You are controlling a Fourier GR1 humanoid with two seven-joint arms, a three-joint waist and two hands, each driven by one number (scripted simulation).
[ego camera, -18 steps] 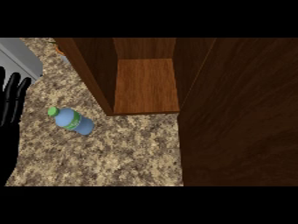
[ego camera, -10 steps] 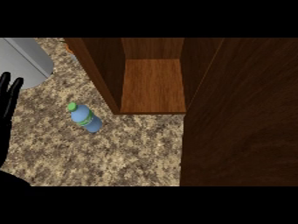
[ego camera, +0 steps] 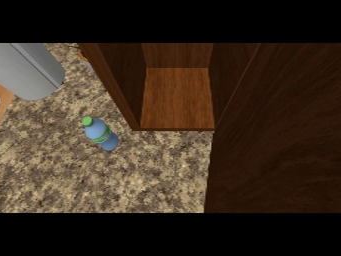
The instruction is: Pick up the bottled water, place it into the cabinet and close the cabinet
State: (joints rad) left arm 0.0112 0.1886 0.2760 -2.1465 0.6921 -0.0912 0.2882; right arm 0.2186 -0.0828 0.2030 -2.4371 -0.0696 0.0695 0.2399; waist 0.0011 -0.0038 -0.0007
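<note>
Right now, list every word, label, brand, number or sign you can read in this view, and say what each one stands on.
No text can be read.
The bottled water has a green band round its middle, but any print on it is too small to read.
The cabinet, the counter and the grey object at the upper left show no writing.

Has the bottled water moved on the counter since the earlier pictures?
No. The bottled water sits just left of the cabinet's front corner, as before; only the view itself has shifted.
</note>
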